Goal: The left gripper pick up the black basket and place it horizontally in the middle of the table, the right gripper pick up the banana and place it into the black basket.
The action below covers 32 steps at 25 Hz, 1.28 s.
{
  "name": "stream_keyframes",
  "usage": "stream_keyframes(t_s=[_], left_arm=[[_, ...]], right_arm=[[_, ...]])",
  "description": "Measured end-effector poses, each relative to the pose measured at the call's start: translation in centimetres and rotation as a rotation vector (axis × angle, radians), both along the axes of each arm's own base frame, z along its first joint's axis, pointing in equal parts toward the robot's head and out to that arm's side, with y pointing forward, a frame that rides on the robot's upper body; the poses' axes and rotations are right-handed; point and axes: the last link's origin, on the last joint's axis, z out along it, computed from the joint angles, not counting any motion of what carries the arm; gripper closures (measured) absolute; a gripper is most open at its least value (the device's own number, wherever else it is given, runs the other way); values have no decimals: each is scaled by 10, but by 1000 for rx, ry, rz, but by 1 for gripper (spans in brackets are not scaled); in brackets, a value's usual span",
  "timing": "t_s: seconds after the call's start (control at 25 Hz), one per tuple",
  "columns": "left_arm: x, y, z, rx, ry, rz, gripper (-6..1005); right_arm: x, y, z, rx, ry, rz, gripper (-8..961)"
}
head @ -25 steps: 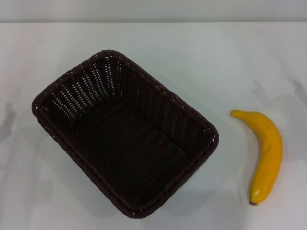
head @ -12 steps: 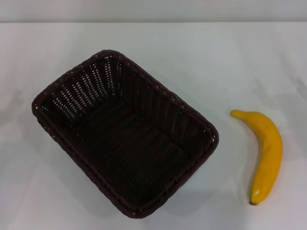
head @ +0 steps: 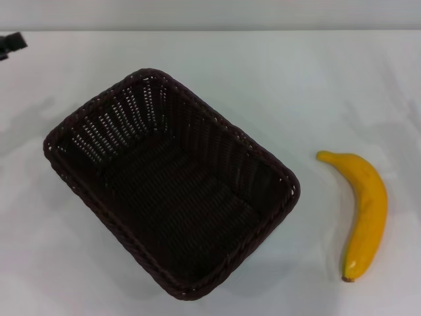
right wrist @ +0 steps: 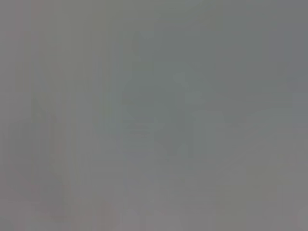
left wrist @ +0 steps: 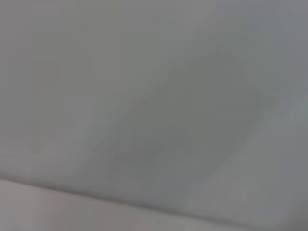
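Observation:
The black basket [head: 171, 191] sits empty on the white table [head: 316, 85], left of centre, turned at a slant. The banana [head: 363, 210] lies on the table to its right, apart from it, brown tip toward the front. A small dark tip of the left gripper [head: 12, 43] shows at the far left edge, well behind and left of the basket. The right gripper is out of view. The right wrist view shows only plain grey surface; the left also shows a dark edge line with a paler surface below it.
The table's back edge meets a grey wall [head: 210, 13] at the top of the head view. A soft shadow [head: 33, 122] lies on the table left of the basket.
The dark tip of the left gripper has come into the head view at the far left edge. Basket and banana have not moved.

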Motion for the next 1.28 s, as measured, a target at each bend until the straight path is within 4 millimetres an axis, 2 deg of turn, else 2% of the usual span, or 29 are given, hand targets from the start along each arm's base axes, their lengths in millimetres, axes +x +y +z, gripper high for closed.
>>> stream_keyframes(t_s=[0.28, 0.48, 0.68, 0.8, 1.12, 1.28], left_arm=[[64, 31, 33, -320, 275, -123, 128], [81, 42, 34, -451, 431, -111, 129], [91, 54, 16, -554, 606, -76, 131], [91, 59, -5, -580, 684, -74, 135], [86, 64, -59, -601, 746, -96, 192], [85, 64, -72, -593, 747, -109, 231]], right_arm=[[-4, 4, 1, 4, -1, 16, 82], [-6, 4, -1, -4, 4, 20, 82], [-6, 3, -3, -9, 8, 19, 82], [-5, 3, -4, -11, 9, 17, 82], [-6, 2, -4, -13, 9, 20, 82], [-6, 2, -4, -10, 11, 24, 82]])
